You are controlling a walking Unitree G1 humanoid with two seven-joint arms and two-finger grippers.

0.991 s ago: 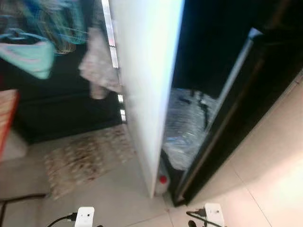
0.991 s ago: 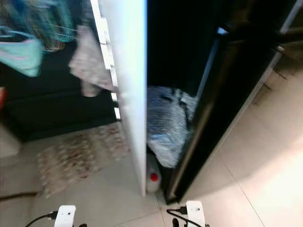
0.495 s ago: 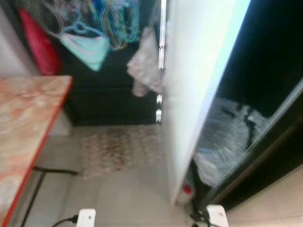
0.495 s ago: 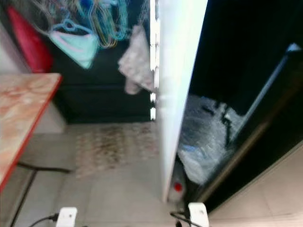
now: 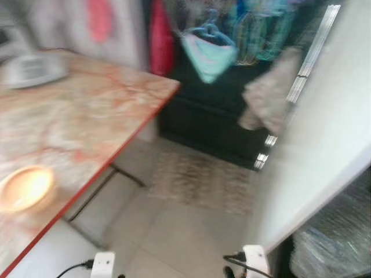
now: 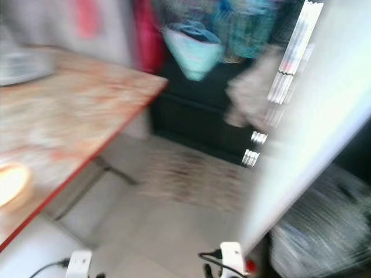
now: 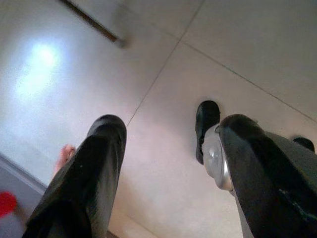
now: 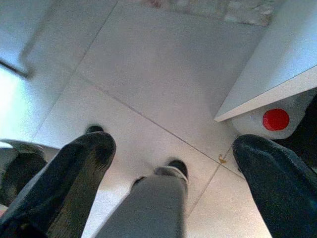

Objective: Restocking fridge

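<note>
A tall white panel (image 5: 324, 162), the fridge's door or side, stands at the right, blurred. Behind its lower edge lies a bundle wrapped in clear plastic (image 5: 336, 249). A white jug with a red cap (image 8: 270, 121) sits on the floor by the panel's foot. Both arms hang low over the tiled floor. My left gripper (image 7: 168, 144) is open with nothing between its fingers. My right gripper (image 8: 173, 148) is open too, above the tiles near the jug.
A table with an orange marbled top (image 5: 87, 116) stands at the left, bearing the grey base of a stand and a small pale bowl (image 5: 23, 188). A patterned rug (image 5: 203, 179) lies ahead. Clothes and hangers (image 5: 208, 52) hang over a dark cabinet behind.
The whole picture has swung to the left: the table has come into view and the white panel with the dark gap has slid to the right edge. Both arms still hang low.
</note>
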